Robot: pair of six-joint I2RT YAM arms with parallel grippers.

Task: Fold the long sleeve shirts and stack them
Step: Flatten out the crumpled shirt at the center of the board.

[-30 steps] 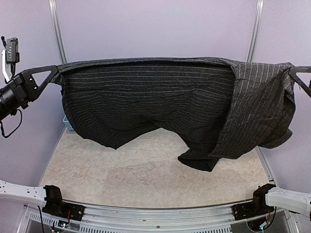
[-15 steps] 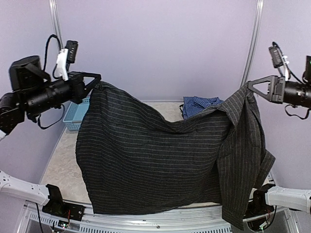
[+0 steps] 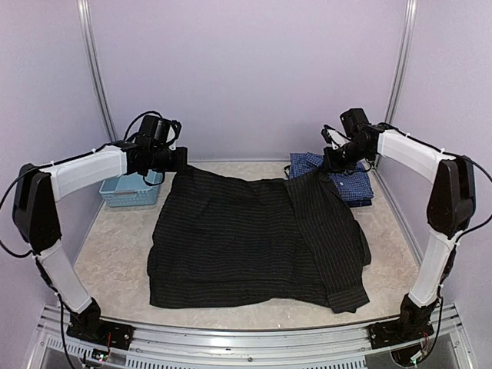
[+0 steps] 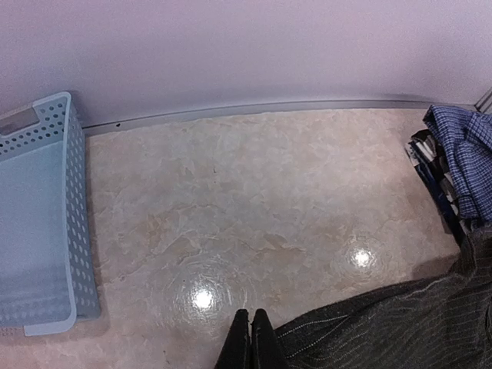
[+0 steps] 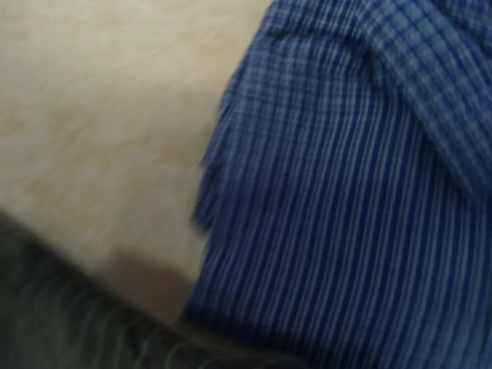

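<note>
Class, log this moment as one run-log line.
black shirt: held up, spread between both grippers | left gripper: shut on far-left corner | right gripper: shut on far-right corner | blue shirt: beyond, far right

A black shirt [image 3: 246,238] (pale pinstripes), blue checked shirt [image 3: 351,184], blue basket [image 3: 123,192].

Bare tabletop [image 4: 254,192] lies between basket [image 4: 46,223] and blue shirt [image 4: 461,161].

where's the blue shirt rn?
Top view: the blue shirt lies at the far right of the table, near the back wall, behind the black shirt's raised far right corner.
</note>
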